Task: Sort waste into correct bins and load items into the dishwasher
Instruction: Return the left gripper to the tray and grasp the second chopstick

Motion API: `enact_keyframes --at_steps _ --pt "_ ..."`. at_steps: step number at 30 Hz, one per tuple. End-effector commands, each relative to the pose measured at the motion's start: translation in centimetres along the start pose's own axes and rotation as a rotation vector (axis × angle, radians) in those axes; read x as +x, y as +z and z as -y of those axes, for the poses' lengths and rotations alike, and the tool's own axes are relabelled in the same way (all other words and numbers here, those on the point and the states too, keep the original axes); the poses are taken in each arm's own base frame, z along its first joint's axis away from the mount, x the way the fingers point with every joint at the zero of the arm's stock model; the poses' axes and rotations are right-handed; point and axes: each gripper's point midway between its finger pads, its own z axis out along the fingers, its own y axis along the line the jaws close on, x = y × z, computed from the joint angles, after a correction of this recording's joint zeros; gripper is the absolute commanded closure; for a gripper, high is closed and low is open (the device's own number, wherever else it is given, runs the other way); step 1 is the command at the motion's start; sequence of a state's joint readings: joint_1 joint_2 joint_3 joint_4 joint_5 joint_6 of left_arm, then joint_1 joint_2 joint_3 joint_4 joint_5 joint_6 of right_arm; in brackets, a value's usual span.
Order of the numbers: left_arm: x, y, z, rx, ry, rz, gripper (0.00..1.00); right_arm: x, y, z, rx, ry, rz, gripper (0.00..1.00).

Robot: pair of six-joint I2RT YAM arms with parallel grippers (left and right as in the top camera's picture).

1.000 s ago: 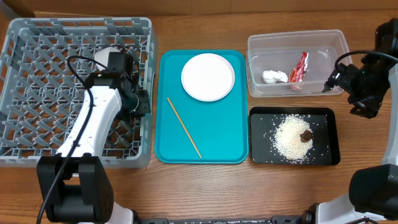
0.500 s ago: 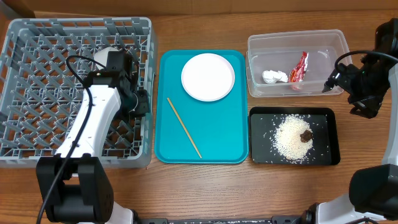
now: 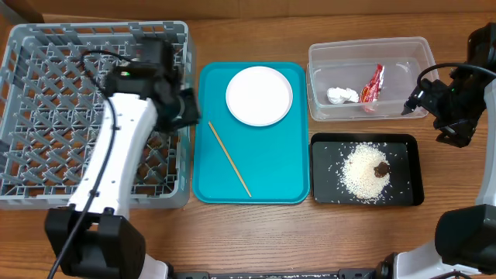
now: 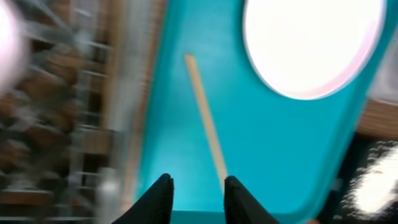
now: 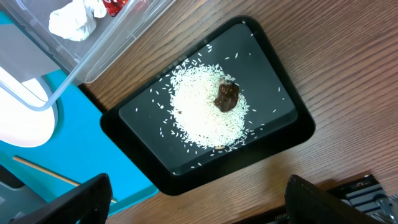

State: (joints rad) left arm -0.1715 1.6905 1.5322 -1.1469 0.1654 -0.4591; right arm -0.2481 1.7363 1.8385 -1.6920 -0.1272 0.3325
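The grey dish rack point(image 3: 46, 116) fills the left side. My left gripper point(image 3: 191, 111) hovers over the rack's right edge and the left edge of the teal tray point(image 3: 279, 170). In the blurred left wrist view its fingers point(image 4: 198, 194) are open and empty above the tray, beside one wooden chopstick point(image 4: 205, 124). The chopstick point(image 3: 229, 159) and the round white plate point(image 3: 260, 94) lie on the teal tray. The clear tub point(image 3: 403, 54) holds the white tissue point(image 3: 342, 95) and the red wrapper point(image 3: 373, 84). The black tray point(image 3: 325, 186) holds rice point(image 3: 360, 177) and the brown lump point(image 3: 381, 168). My right gripper point(image 3: 418, 99) is wide open and empty. Bowls and cup are hidden.
The right wrist view looks down on the black tray point(image 5: 292, 134), the lump point(image 5: 227, 96), the tissue point(image 5: 74, 18) and bare wooden table by the tray's near edge. A pale blurred shape point(image 4: 7, 37) sits in the rack. Cables trail over my left arm.
My left arm has swung out of the rack to the right and up, and its gripper now hangs over the teal tray's left edge. The right arm has not moved.
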Motion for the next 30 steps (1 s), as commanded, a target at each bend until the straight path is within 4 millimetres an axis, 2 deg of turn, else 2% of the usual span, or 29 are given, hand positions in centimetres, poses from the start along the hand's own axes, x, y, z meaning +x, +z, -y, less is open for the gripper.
enact_keyframes --at_steps 1,3,4,8,13,18,24,30 --pt "2.7 1.3 2.4 0.008 -0.158 -0.042 0.64 0.1 -1.2 -0.2 -0.023 -0.014 0.042 0.09" --pt "4.2 2.6 3.5 0.003 -0.218 -0.063 0.41 0.1 -1.2 -0.2 -0.023 -0.014 0.041 0.09" --pt "5.1 3.3 4.0 -0.002 -0.259 -0.074 0.39 0.1 -1.2 -0.2 -0.023 -0.014 0.042 0.09" --pt "7.4 6.4 4.7 -0.046 -0.331 -0.057 0.47 0.1 -1.2 -0.2 -0.023 -0.014 0.041 0.09" --pt "8.4 8.9 3.3 -0.145 -0.319 0.054 0.56 0.0 -1.2 -0.3 -0.024 -0.014 0.044 0.09" --pt "8.7 10.0 2.0 -0.198 -0.29 0.111 0.59 0.0 -1.2 -0.3 -0.024 -0.014 0.043 0.09" --pt "8.8 11.0 1.6 -0.188 -0.292 0.125 0.52 0.0 -1.2 -0.3 -0.024 -0.014 0.043 0.09" --pt "8.2 11.2 1.4 -0.192 -0.292 0.166 0.51 0.0 -1.2 -0.3 -0.024 -0.014 0.043 0.09"
